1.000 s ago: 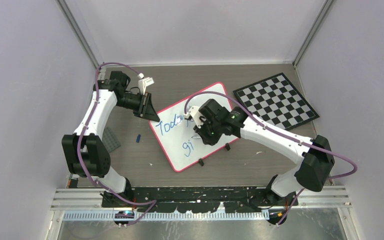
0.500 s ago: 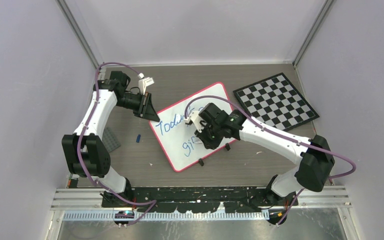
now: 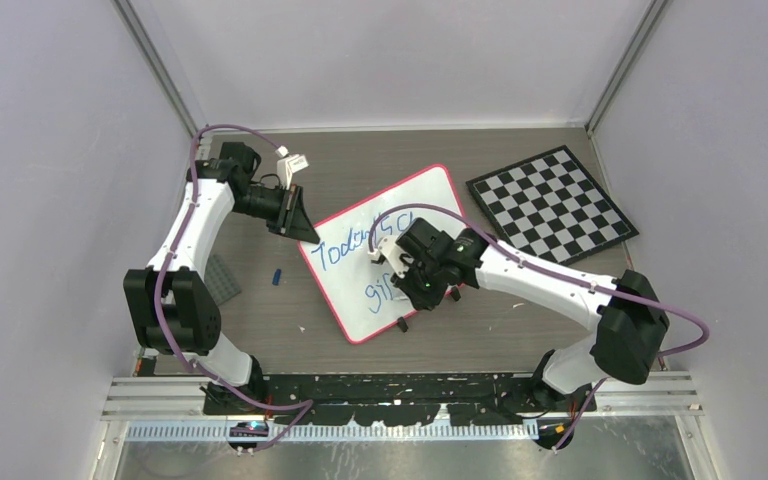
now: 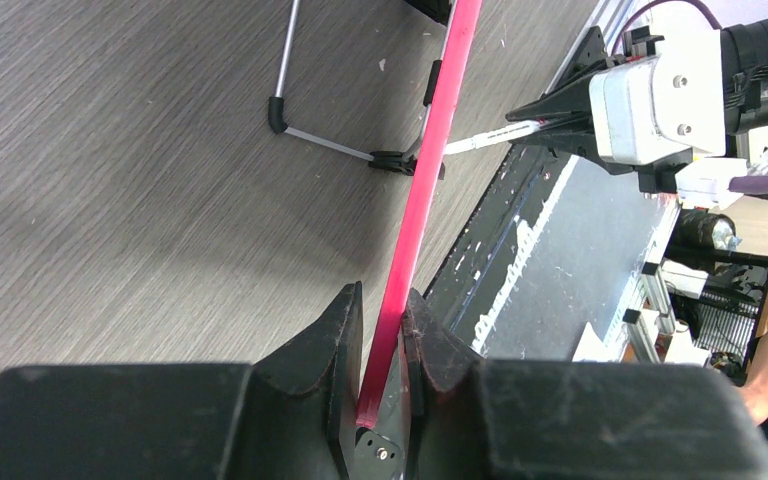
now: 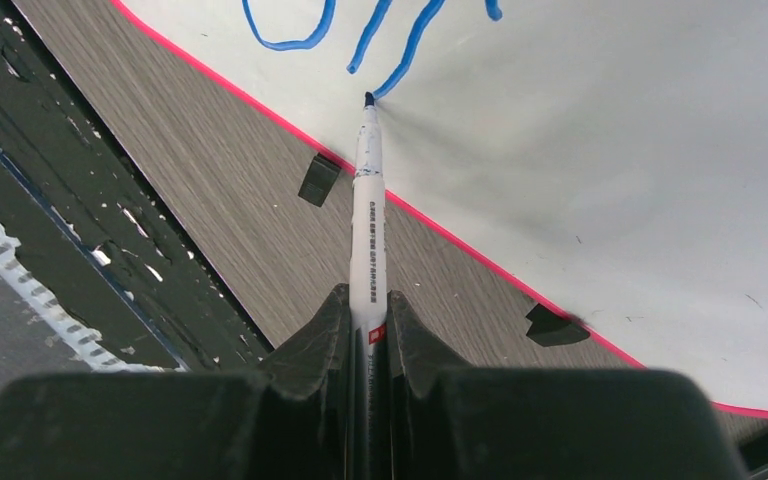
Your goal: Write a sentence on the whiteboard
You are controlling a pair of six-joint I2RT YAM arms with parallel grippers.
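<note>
Whiteboard (image 3: 422,200) pinched at its left corner by left fingers (image 4: 335,340) for steadiness; right fingers (image 5: 325,340) grip the writing marker (image 5: 368,200).

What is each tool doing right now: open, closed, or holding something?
Left tool: closed on the whiteboard, gripping its pink edge.
Right tool: closed on the marker.
</note>
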